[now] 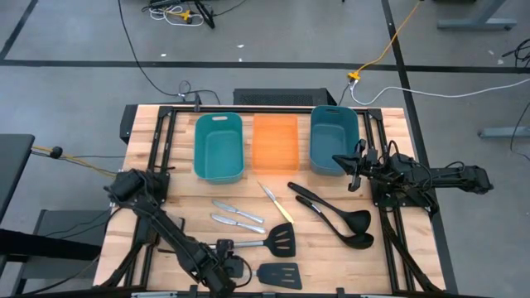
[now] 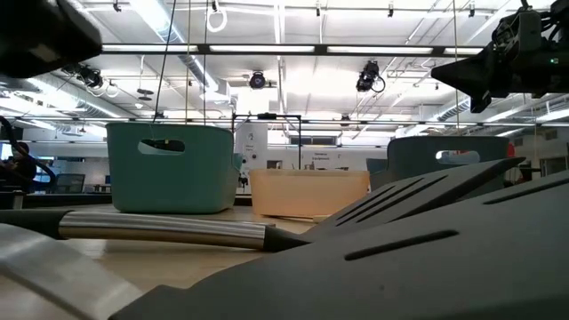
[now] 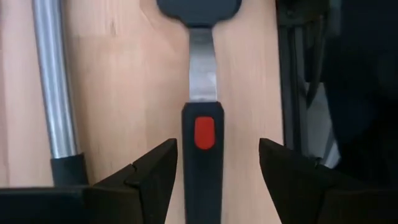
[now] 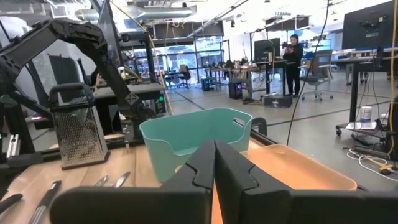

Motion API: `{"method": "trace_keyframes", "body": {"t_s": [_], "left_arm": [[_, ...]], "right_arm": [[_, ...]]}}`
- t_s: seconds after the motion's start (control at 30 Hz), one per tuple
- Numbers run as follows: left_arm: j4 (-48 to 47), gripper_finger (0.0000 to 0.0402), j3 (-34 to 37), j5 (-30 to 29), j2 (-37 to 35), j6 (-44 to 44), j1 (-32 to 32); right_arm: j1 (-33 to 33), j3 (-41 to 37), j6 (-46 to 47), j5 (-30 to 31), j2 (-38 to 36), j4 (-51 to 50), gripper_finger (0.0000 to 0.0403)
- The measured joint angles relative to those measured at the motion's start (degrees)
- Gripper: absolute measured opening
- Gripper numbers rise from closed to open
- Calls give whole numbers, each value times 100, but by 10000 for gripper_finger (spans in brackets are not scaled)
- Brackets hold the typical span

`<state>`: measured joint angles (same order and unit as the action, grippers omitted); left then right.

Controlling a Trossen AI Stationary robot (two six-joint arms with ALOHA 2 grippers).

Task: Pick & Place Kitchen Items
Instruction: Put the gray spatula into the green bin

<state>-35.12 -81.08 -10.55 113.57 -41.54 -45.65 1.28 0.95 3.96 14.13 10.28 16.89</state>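
Observation:
Two black slotted spatulas lie near the table's front edge, one (image 1: pixel 280 242) with a silver handle and one (image 1: pixel 278 276) nearer the edge. My left gripper (image 1: pixel 240 270) is open, and its fingers stand either side of the nearer spatula's black handle (image 3: pixel 203 155), which has a red dot, without touching it. Two black ladles (image 1: pixel 339 219), two silver knives (image 1: pixel 235 217) and a pale-yellow knife (image 1: pixel 276 203) lie flat on the table. My right gripper (image 1: pixel 352 172) is shut and empty, above the near edge of the right teal bin (image 1: pixel 334 139).
A teal bin (image 1: pixel 219 146), an orange bin (image 1: pixel 274 142) and the right teal bin stand in a row at the table's far side. The other spatula's silver handle (image 3: pixel 55 93) lies close beside my left gripper. Black frame rails (image 1: pixel 389 223) run along both table sides.

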Motion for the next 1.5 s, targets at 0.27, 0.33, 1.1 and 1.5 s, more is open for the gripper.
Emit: {"method": "trace_keyframes", "body": {"t_s": [0.27, 0.33, 1.1, 1.5], "left_arm": [[-218, 233, 29, -212, 168, 15, -80], [-94, 233, 19, -124, 297, 43, -72], [-192, 115, 26, 157, 445, 370, -63], [-1967, 115, -791, -532, -490, 930, -58]], "right_arm": [[0, 0, 7, -4, 0, -12, 11], [2, 0, 7, -4, 0, -22, 11], [0, 4, 5, 0, 87, 14, 11], [0, 4, 9, 0, 87, 23, 11]]}}
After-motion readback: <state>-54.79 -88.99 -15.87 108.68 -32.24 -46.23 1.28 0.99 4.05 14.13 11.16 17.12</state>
